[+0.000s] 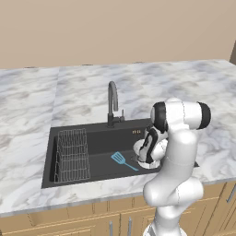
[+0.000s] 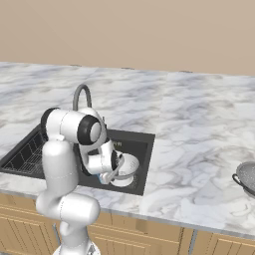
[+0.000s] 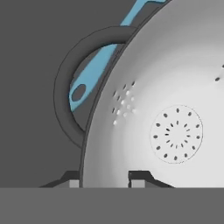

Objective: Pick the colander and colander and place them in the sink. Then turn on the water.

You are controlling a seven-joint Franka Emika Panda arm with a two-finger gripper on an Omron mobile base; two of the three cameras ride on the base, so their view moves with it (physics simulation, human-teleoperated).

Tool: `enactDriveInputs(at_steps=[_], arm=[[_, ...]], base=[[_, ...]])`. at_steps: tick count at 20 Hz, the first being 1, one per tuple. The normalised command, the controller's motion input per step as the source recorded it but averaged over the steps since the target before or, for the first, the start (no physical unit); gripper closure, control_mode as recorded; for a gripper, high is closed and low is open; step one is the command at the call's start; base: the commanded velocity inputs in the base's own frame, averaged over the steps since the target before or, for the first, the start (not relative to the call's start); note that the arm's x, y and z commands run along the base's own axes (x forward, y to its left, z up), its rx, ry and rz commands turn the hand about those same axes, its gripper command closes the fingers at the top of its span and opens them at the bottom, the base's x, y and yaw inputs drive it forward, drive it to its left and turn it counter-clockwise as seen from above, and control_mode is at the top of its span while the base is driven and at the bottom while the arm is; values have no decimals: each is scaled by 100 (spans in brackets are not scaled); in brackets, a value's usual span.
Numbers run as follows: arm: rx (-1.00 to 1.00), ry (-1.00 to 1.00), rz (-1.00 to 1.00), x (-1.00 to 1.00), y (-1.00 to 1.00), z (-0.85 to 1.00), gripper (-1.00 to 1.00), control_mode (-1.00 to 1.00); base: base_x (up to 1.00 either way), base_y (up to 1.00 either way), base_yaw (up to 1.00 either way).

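Note:
The whitish colander (image 1: pixel 138 148) (image 2: pixel 128 166) rests on the floor of the black sink (image 1: pixel 99 136) (image 2: pixel 135 144), at its right end. My gripper (image 1: pixel 148 154) (image 2: pixel 112 172) (image 3: pixel 106 180) is open around its rim, one finger inside the bowl and one outside. In the hand view the colander's perforated inside (image 3: pixel 175 87) takes up the right half. The darker grey colander (image 2: pixel 246 177) sits on the counter far to the right. The gooseneck tap (image 1: pixel 112 99) (image 2: pixel 81 94) stands behind the basin; the water is out of view.
A blue spatula (image 1: pixel 122 160) (image 3: pixel 96 72) lies on the sink floor just left of the colander. A wire dish rack (image 1: pixel 72 155) (image 2: pixel 25 154) occupies the sink's left end. Marble counter surrounds the basin.

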Motion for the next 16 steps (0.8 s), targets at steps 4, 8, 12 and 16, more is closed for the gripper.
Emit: enactDriveInputs(at_steps=[4, 8, 12, 16], arm=[[0, 0, 0, 1, 0, 59, -100, -100], [0, 0, 0, 0, 0, 100, -100, -100], [-1, 0, 0, -2, 3, 100, -100, -100], [0, 0, -3, -4, 0, 100, -100, -100]], base=[[0, 0, 0], [0, 0, 0], [0, 0, 0], [0, 0, 0]])
